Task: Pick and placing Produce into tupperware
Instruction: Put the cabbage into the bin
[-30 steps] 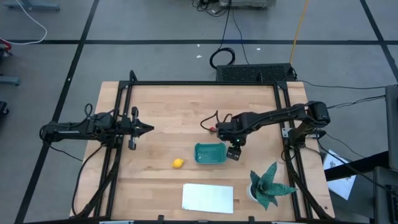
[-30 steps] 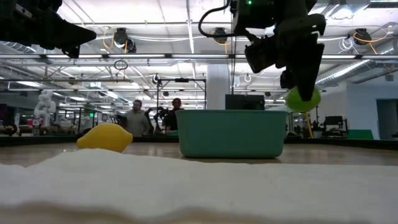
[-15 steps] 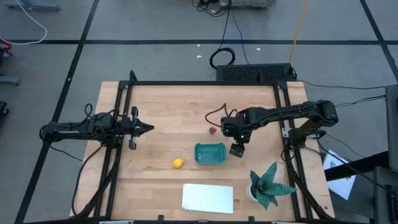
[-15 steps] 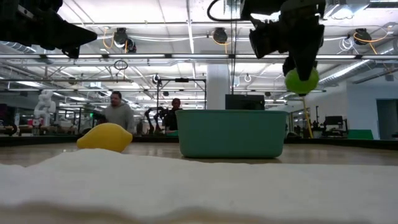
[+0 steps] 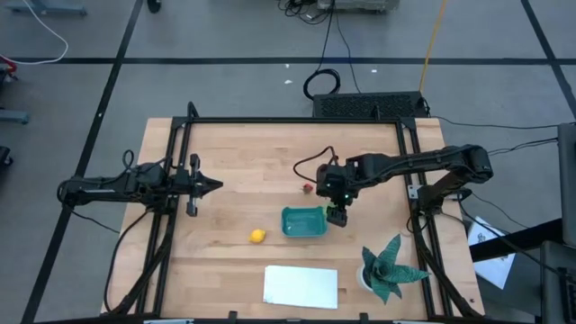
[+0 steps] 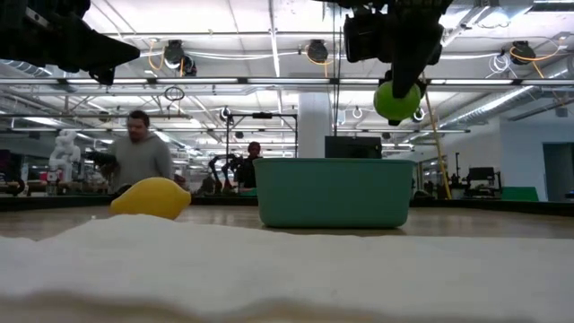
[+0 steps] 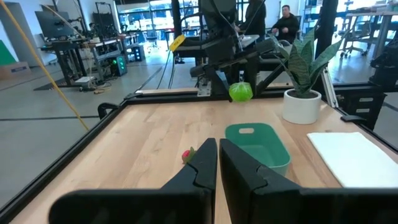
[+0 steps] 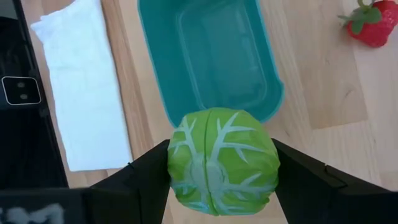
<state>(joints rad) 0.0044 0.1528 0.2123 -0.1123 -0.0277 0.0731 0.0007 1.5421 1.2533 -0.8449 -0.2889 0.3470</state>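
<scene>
- table (image 5: pixel 243 153): wood top, black frame; grey floor around it, open workshop behind, a person (image 6: pixel 136 160) walking there
- white sheet (image 5: pixel 301 286) at 6 o'clock edge, plant (image 5: pixel 387 267) at 4
- tupperware (image 5: pixel 303 221) just right of centre, empty
- right gripper (image 5: pixel 337 214) over tub's 3 o'clock rim, fingers spread wide around light-green piece (image 8: pixel 222 160), held above the tub
- left gripper (image 7: pixel 217 163) parked at 9 o'clock, fingers closed, nothing in them
- lemon (image 5: pixel 257 236) on the wood at tub's 8 o'clock
- red piece (image 5: pixel 308 188) at tub's 12
</scene>
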